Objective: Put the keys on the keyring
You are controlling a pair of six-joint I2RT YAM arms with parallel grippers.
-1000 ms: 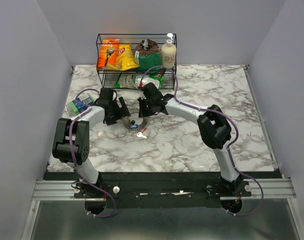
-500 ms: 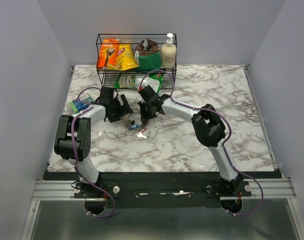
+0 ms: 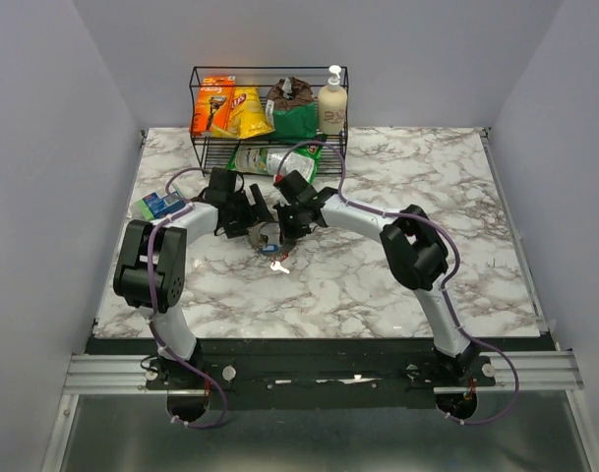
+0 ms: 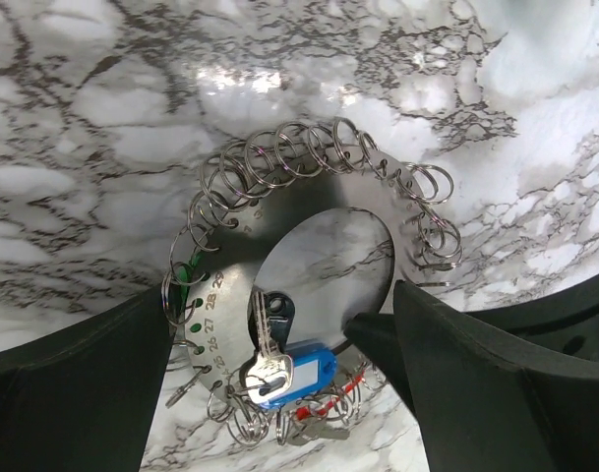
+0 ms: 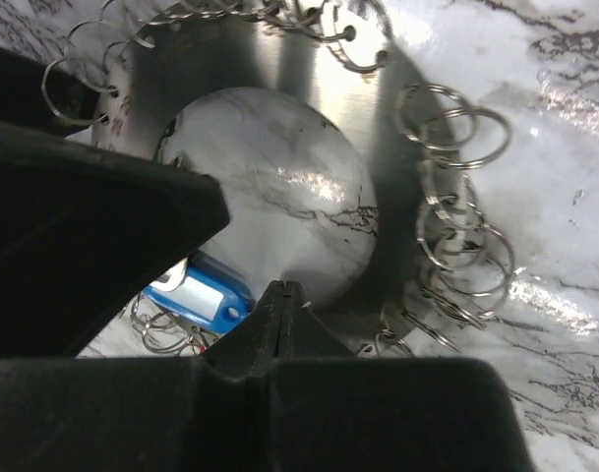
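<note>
Left gripper (image 4: 279, 315): wide open, holding nothing; it hovers low over the table (image 4: 83, 98) with one finger at each side of the ring.
Right gripper (image 5: 279, 295): closed to a point; the tip is at the inner edge of the ring's flat plate. I cannot tell whether it pinches the plate or only presses on it.
Keyring (image 4: 319, 202): lies flat on the marble, directly under the left gripper and between its fingers; many small wire loops stand around its rim.
Blue key (image 4: 297, 372): a silver key with a blue tag lies across the rim of the ring, between the left fingers and just beside the right gripper's tip. I cannot tell if it is already threaded on a loop.
Red-tagged key (image 3: 279, 265): on the table, on the near side of both grippers, up against the loops at the ring's near rim.
Step in hand (my judgement): the right gripper steadies the ring while the left one prepares to take a key.
How to do it well: lower the left gripper slowly, close on the blue tag only and not on the wire loops, and keep its fingers off the right tip.
Risk: the thin loops can catch a finger and drag the ring.
</note>
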